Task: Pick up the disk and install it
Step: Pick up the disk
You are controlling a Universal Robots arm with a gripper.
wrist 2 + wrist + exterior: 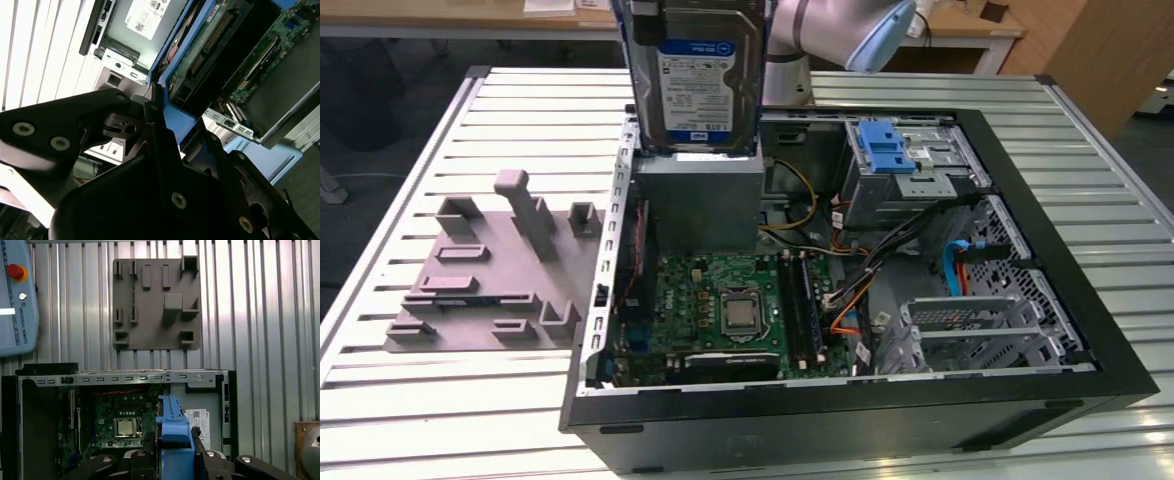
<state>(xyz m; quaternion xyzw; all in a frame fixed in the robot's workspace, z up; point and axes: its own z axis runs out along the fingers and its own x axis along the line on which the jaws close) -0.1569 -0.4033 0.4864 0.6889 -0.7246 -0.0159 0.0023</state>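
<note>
Tool (pixel 175 452) is clamped tight on the disk (pixel 698 75), pinching its blue bracket (pixel 175 117); black fingers (pixel 159 137) press the bracket from both sides in both wrist views. Exterior view: disk hangs upright in the air at 12 o'clock of the frame, white-and-blue label facing the camera. Its lower edge is right over the grey power-supply box (pixel 698 200); cannot tell if they touch. Arm (pixel 841 30) sits behind the disk at 1 o'clock. Open computer case (pixel 854 425) lies on its side on the slatted desk (pixel 440 400), from frame center out to 4 o'clock. Inside the case: power-supply box in the 11 o'clock corner, green motherboard (pixel 687 300) at 7 o'clock, blue latch (pixel 890 150) on a silver cage at 1 o'clock, cables (pixel 854 270) in the middle. Grey fixture plate (pixel 487 280) with upright pegs lies on the desk at 9 o'clock of the case, just beside it. First wrist view: pendant (pixel 17 300) with a red button sits off to the side of the fixture plate, apart from it. Disk not yet seated in the case.
</note>
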